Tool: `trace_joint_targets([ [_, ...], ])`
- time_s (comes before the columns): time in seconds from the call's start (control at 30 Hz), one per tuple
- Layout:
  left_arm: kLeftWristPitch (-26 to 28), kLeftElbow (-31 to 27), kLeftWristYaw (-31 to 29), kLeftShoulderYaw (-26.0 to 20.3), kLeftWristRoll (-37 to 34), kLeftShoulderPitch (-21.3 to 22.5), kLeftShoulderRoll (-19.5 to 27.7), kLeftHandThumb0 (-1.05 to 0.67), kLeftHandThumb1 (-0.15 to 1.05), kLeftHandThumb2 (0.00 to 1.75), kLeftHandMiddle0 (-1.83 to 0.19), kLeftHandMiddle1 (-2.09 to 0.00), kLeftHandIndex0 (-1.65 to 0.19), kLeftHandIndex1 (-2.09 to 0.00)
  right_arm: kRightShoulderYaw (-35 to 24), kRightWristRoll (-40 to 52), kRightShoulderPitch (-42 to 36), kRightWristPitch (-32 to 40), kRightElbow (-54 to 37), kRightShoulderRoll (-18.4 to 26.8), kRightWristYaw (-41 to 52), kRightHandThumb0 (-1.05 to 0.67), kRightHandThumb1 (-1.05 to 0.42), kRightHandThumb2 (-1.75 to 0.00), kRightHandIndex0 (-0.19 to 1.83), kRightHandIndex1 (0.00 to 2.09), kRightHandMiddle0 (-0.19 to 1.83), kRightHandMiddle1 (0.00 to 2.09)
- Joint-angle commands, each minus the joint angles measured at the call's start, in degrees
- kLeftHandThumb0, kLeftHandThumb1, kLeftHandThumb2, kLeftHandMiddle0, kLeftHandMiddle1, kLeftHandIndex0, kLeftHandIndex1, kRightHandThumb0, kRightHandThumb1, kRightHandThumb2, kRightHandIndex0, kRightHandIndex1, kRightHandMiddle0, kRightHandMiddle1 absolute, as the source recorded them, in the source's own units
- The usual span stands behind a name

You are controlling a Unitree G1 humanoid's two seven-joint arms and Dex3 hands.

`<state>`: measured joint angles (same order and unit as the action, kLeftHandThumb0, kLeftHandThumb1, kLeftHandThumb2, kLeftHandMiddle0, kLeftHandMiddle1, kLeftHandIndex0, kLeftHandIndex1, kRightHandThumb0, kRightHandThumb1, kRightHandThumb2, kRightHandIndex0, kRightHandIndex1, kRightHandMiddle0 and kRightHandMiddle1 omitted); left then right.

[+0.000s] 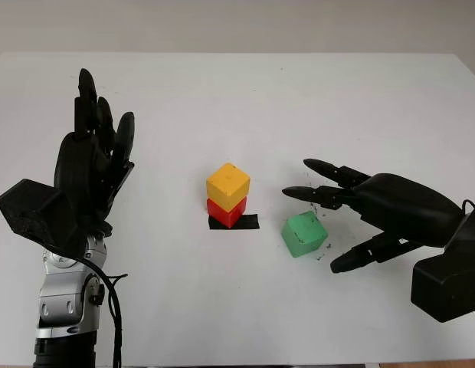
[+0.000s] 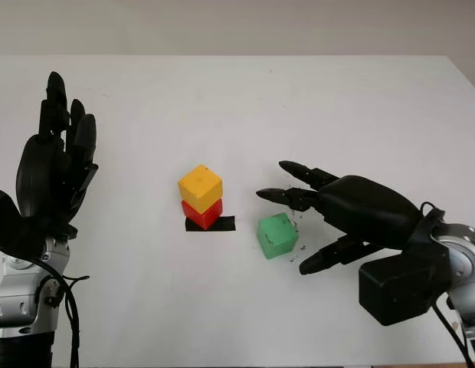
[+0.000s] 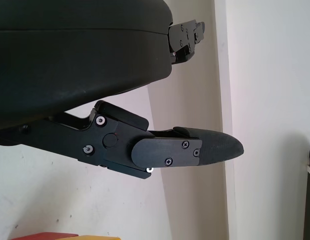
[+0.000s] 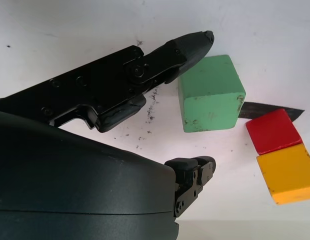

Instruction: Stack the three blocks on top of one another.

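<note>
Right hand (image 1: 333,222) open, empty — green block (image 1: 303,234) betw. its fingers (not gripped).

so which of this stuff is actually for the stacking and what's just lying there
For the job:
- yellow block, on the red block
- green block, alone on the table
- right hand, open beside the green block

Just there:
- black tape under the red block
- left hand, open, raised at the left
- white table

3 blocks (1 yellow block (image 1: 227,185), 1 red block (image 1: 225,212), 1 green block (image 1: 303,234)), 1 black tape strip (image 1: 248,222), 2 hands
</note>
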<state>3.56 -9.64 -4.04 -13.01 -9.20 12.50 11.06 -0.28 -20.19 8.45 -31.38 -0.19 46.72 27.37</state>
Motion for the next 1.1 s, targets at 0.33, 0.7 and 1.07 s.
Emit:
trace_joint_targets([
  [0.33, 0.6, -1.5, 0.8, 0.0, 1.0, -1.3, 0.4, -0.78, 1.05, 0.39, 0.18, -0.05, 0.19, -0.03, 1.4, -1.5, 1.8, -3.1, 4.7, -3.6, -6.9, -0.54, -0.92, -0.06, 0.08, 0.08, 0.43, 0.14],
  [0.7, 1.5, -2.9, 1.1, 0.0, 1.4, -1.8, 0.3, -0.70, 1.05, 0.41, 0.19, -0.05, 0.19, -0.04, 2.9, -0.5, 2.6, -0.6, 4.6, -3.6, -5.2, -0.49, -0.92, -0.06, 0.08, 0.06, 0.45, 0.21],
  [1.07, 1.2, -2.7, 1.4, 0.1, 1.6, -1.5, -0.3, -0.72, 1.05, 0.40, 0.19, -0.05, 0.19, -0.03, 3.6, -0.5, 2.9, 0.4, 4.6, -2.9, -2.6, -0.48, -0.93, -0.06, 0.09, 0.05, 0.17, 0.82],
])
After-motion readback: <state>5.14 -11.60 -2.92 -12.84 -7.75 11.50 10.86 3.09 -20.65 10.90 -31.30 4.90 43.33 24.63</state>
